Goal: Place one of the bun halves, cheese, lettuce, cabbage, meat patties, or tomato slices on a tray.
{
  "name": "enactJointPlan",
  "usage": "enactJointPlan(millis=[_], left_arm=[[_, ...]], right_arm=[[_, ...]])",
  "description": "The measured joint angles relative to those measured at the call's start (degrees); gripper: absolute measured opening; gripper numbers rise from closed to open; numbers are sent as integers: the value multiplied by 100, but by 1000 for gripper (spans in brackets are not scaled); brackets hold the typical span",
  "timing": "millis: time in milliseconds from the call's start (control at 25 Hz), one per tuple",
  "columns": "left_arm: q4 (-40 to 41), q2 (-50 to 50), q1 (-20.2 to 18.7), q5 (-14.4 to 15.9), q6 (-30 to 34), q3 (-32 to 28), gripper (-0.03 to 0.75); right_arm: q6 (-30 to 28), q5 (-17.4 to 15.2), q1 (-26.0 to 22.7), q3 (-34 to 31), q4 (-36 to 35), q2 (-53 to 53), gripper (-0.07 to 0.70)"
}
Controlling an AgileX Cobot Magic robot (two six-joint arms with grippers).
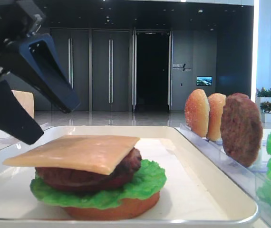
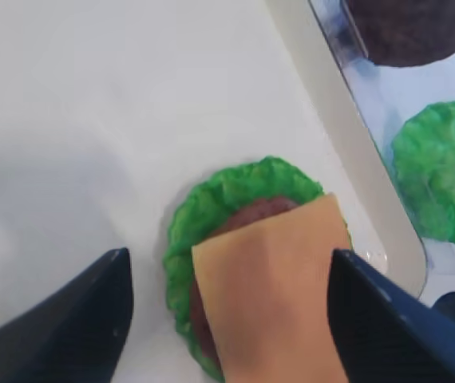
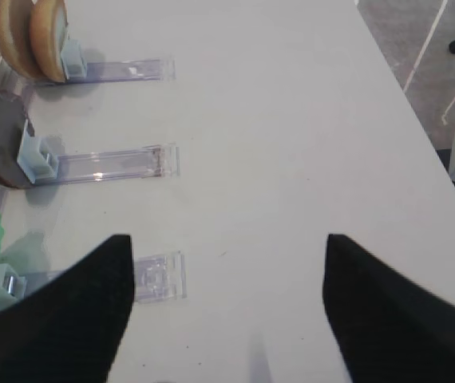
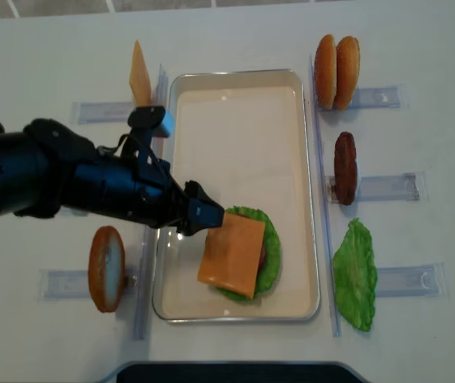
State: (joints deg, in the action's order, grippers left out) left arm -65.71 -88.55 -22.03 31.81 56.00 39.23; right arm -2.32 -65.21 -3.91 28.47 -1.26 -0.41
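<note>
Left claw (image 2: 226, 307) agape — over stacked cheese (image 2: 279, 299)

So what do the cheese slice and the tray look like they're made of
The cheese looks like thin matte plastic or foam: it holds flat and stiff past the patty's edge instead of drooping. The tray looks like smooth white plastic or enamelled metal, with a faint sheen on its rounded rim; which one, I can't tell.

The far half of the tray (image 4: 239, 120) is left bare, so free room is offered there. The near half is occupied by the stacked lettuce (image 4: 269, 255), patty and cheese (image 4: 231, 253). The tray's right side is bordered by 2 upright bun halves (image 4: 336, 72), 1 meat patty (image 4: 344, 167) and clear holder racks (image 4: 387, 187).
</note>
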Motion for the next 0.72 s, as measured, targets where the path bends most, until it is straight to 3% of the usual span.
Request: enactJointPlan(millis=[160, 280, 480, 720], left_arm=[[1442, 439, 0, 34, -1275, 583, 576], [2914, 731, 136, 305, -2452, 1041, 576], [4622, 982, 798, 1191, -3748, 1756, 576], [5994, 1066, 1785, 2345, -4470, 2353, 576]], right_arm=[[0, 0, 0, 0, 0, 0, 503], [0, 0, 0, 0, 0, 0, 503], [0, 0, 0, 0, 0, 0, 503], [0, 0, 0, 0, 0, 0, 503]])
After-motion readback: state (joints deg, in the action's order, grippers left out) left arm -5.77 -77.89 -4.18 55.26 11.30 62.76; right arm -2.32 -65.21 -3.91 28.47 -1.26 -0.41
